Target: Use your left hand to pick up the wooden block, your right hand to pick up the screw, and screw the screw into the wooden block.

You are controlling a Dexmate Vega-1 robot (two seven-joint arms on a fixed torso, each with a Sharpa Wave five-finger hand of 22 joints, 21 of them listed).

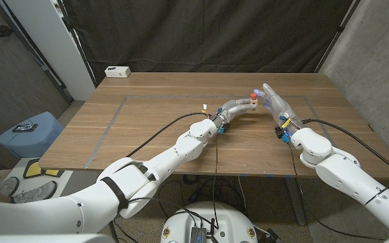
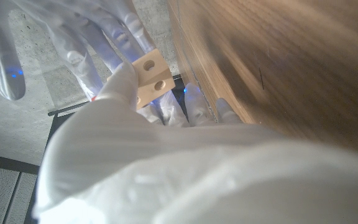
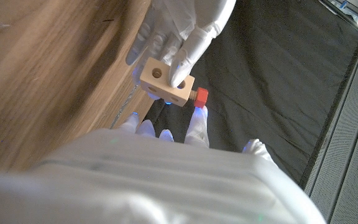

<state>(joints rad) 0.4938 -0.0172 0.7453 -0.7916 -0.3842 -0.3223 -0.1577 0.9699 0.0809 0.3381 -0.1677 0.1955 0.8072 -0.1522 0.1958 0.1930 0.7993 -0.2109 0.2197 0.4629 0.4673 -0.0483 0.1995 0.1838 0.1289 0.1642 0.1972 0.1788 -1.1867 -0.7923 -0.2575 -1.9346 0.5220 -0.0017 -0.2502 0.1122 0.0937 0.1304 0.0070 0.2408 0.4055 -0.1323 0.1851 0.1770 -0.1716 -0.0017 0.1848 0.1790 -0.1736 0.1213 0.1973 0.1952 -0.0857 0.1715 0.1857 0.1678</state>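
Observation:
The pale wooden block (image 3: 165, 84) has round holes and is held above the table by my left hand (image 3: 182, 28), pinched between thumb and fingertips. A red-headed screw (image 3: 201, 95) sticks out of the block's side. My right hand (image 3: 166, 162) reaches toward it with fingers extended; one fingertip (image 3: 197, 117) lies just at the screw head and the thumb stands apart. In the head view the left hand (image 1: 234, 108) and right hand (image 1: 274, 101) meet over the table's middle right, with the red screw (image 1: 254, 94) between them. The left wrist view shows the block (image 2: 151, 76).
The wooden table (image 1: 147, 128) carries grey tape lines marking a rectangle. A small white box (image 1: 117, 71) sits at its far left corner. A blue bin (image 1: 29, 131) stands on the floor to the left. A black curtain hangs behind.

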